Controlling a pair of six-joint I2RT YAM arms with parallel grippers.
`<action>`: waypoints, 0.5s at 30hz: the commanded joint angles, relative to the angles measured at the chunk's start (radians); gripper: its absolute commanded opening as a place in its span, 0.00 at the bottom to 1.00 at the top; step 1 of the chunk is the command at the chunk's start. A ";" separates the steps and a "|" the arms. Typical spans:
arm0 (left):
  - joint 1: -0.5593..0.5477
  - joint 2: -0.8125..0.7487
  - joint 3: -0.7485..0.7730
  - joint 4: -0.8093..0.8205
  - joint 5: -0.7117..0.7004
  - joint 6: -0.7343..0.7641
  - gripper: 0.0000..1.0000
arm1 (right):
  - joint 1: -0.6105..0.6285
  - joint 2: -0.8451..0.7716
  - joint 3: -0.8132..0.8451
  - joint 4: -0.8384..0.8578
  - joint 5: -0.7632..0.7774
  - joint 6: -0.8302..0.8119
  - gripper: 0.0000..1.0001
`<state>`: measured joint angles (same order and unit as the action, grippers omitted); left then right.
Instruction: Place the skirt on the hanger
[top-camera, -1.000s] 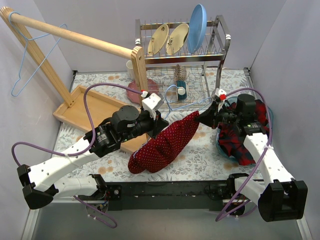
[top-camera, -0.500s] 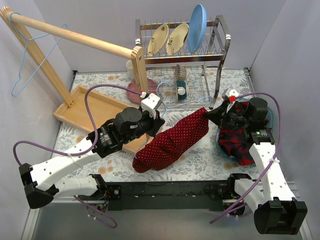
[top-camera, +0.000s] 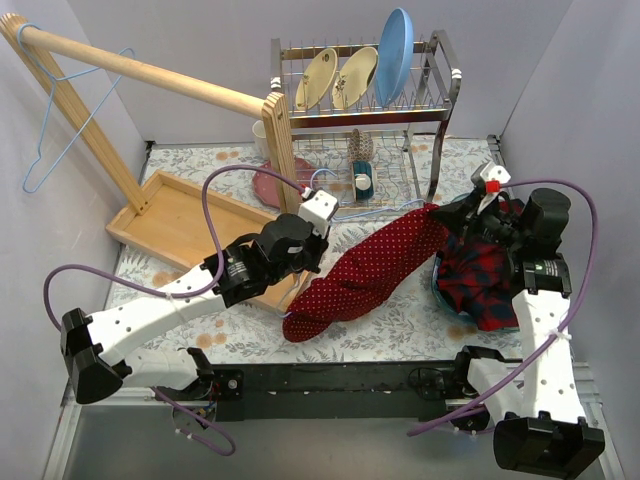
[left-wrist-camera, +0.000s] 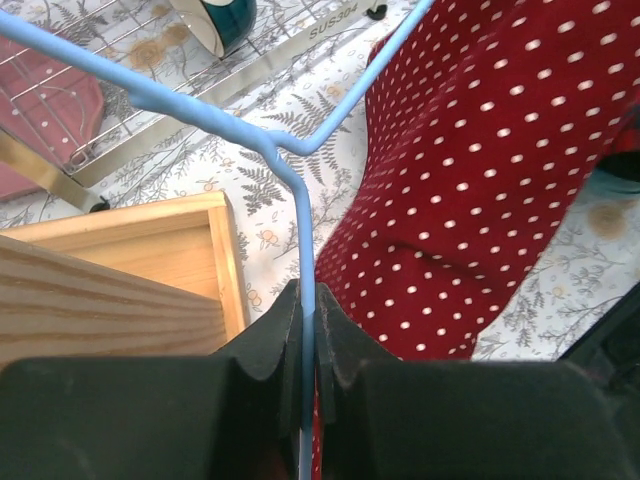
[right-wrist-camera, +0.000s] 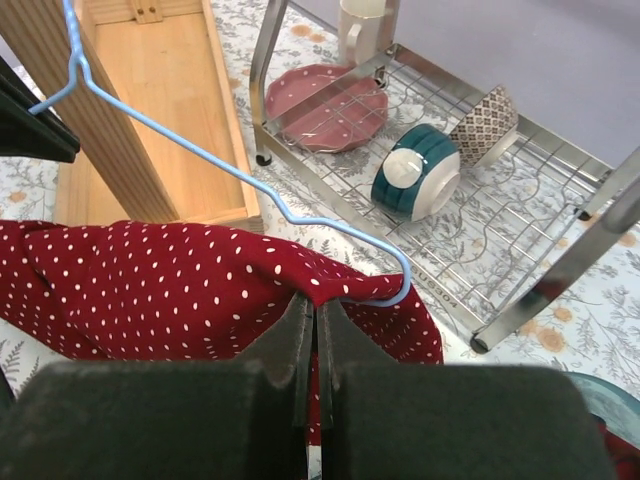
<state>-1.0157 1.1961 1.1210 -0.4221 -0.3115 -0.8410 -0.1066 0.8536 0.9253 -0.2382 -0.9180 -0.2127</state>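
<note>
Nearest the arm bases, the skirt (top-camera: 365, 270) stretches as a long red dotted band across the floral table (top-camera: 230, 335), with its lower end toward the near edge and its upper end raised to the right; only the overhead view shows this whole span. The left gripper (left-wrist-camera: 306, 320) sits just left of the skirt's middle; its own wrist camera shows the grip, with the jaws pressed together on the thin blue wire of the hanger (left-wrist-camera: 215, 118), and the dotted cloth close by on its right, not touching the fingers. The right gripper (right-wrist-camera: 313, 320) is at the skirt's raised end; its wrist view shows the jaws clamped tight on the fabric's top edge, with the hanger's curved tip lying against that edge just above the fingertips; whether the wire runs inside the cloth cannot be told. Under the right arm lies a plaid shirt (top-camera: 490, 285), seen only from overhead; left of the skirt stands the wooden tray (top-camera: 170, 205); farther back is the dish rack (top-camera: 440, 110), where the right wrist view makes out a teal bowl (right-wrist-camera: 415, 185) and a pink plate (right-wrist-camera: 320, 105); farthest left, a spare hanger (top-camera: 45, 150) hangs from the wooden rail (top-camera: 150, 75).
</note>
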 joint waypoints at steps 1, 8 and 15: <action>0.006 -0.026 0.033 -0.001 -0.072 0.019 0.00 | -0.027 -0.028 0.082 -0.070 0.018 -0.031 0.01; 0.016 -0.033 0.062 0.031 -0.120 0.025 0.00 | -0.064 -0.073 0.044 -0.216 0.074 -0.142 0.01; 0.017 -0.052 0.083 0.095 -0.072 0.069 0.00 | -0.067 -0.077 -0.026 -0.303 0.134 -0.249 0.01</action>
<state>-1.0088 1.1961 1.1477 -0.4091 -0.3779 -0.8097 -0.1669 0.7776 0.9325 -0.4782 -0.8314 -0.3820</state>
